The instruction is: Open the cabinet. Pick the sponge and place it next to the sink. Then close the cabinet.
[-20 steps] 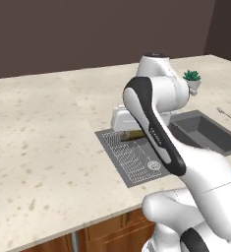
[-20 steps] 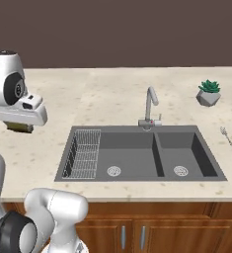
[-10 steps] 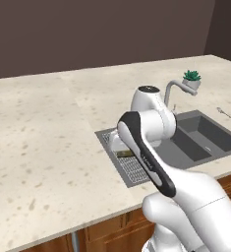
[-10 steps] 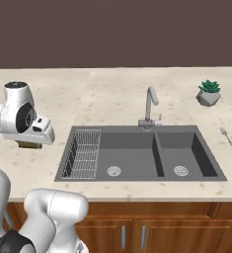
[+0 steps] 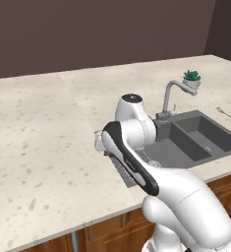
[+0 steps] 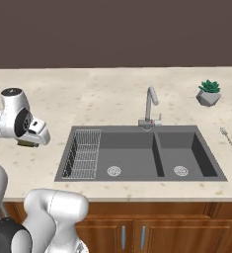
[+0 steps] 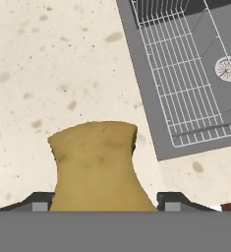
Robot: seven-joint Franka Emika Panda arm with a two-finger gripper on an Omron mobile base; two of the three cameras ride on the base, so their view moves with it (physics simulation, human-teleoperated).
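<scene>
So the sponge (image 7: pixel 96 167) is gripped in the end effector (image 7: pixel 102 204), seen up close in the hand view as a yellowish-olive block pinched narrower in the middle and widest at the bottom where it sits between the two dark fingertips (image 7: pixel 173 202), with its far end flaring out over the counter (image 7: pixel 48 64). The sponge is held over the speckled beige counter just to the left of the sink (image 6: pixel 137 150), not over the basin itself; in the hand view the sink's grey rim corner and the wire rack (image 7: pixel 186 83) inside it are seen off to the upper right, clearly apart from the sponge. From the right base view the end effector (image 6: pixel 27 143) is found low at the far left, with a sliver of the olive sponge (image 6: pixel 24 144) showing under the white hand, well above the counter and near the sink's left edge; it's not actually touching the surface. In the left base view the hand is mostly blocked by the arm's own body, just a bit of it is spotted beside the sink's left corner. The wire rack (image 6: pixel 84 153) is sat in the left basin, the faucet (image 6: pixel 150 106) stands behind the divider, a small potted plant (image 6: pixel 208 92) is parked at the back right, and a fork (image 6: pixel 227 137) is laid on the counter right of the sink.
</scene>
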